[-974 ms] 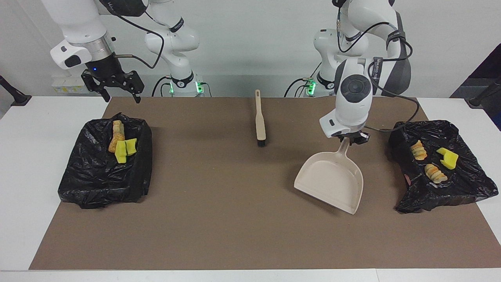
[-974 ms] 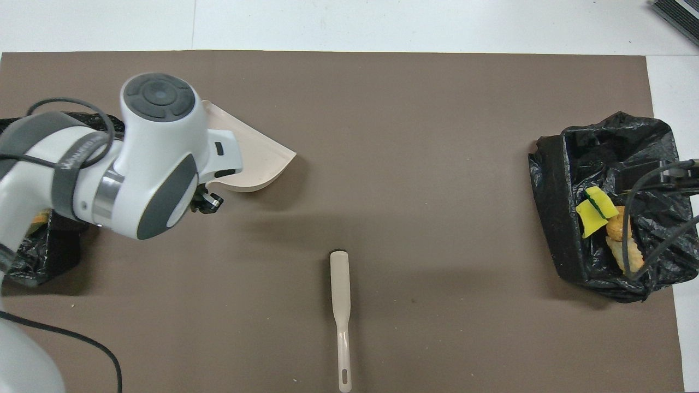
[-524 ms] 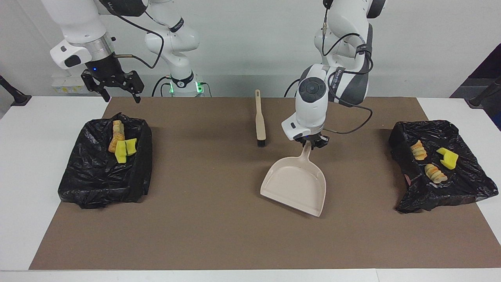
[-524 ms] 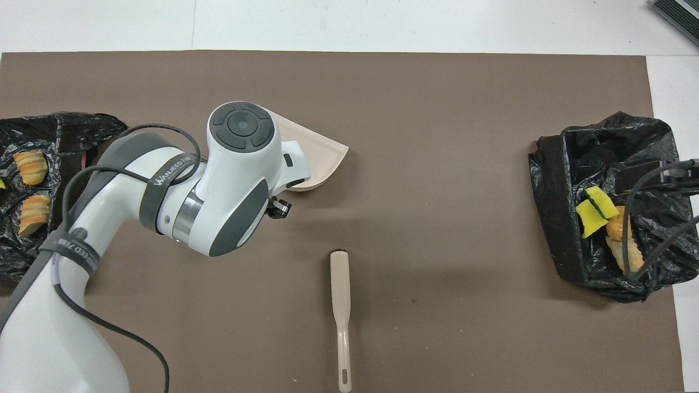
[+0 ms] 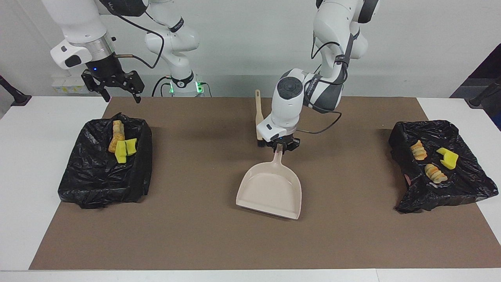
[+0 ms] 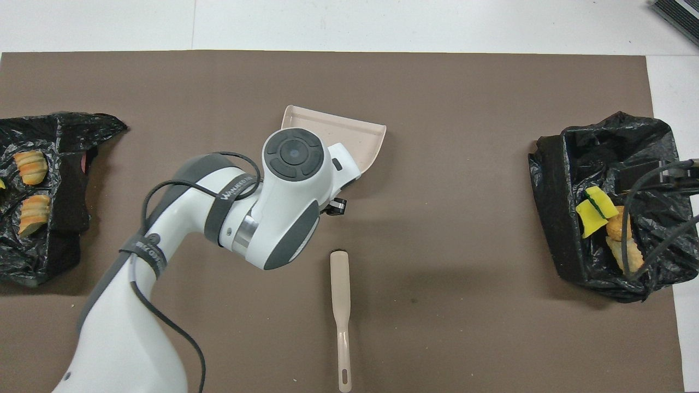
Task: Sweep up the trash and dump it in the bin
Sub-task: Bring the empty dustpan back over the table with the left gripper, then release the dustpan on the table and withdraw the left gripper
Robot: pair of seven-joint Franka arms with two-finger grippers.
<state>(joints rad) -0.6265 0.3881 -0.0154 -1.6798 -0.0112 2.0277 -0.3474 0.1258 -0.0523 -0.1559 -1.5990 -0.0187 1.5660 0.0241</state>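
Observation:
My left gripper (image 5: 279, 148) is shut on the handle of the beige dustpan (image 5: 270, 188), which is at mid-table, low over the brown mat, its pan empty. I cannot tell whether it touches the mat. In the overhead view the arm covers most of the dustpan (image 6: 349, 126). The brush (image 5: 258, 119) lies on the mat beside the gripper, nearer the robots. Trash lies in both black bins: a yellow wedge (image 5: 448, 158) and tan lumps (image 5: 435, 173) at the left arm's end, yellow wedges (image 5: 125, 149) and a tan lump (image 5: 117, 134) at the right arm's end. My right gripper (image 5: 114, 88) waits open above that bin.
The black bag-lined bin (image 5: 98, 180) stands at the right arm's end of the mat and the other bin (image 5: 462, 188) at the left arm's end. The brush (image 6: 341, 305) shows whole in the overhead view. White table borders the brown mat (image 5: 195, 235).
My left arm has carried the dustpan from beside the bin at its own end toward the middle of the mat, next to the brush head. The right arm has not moved.

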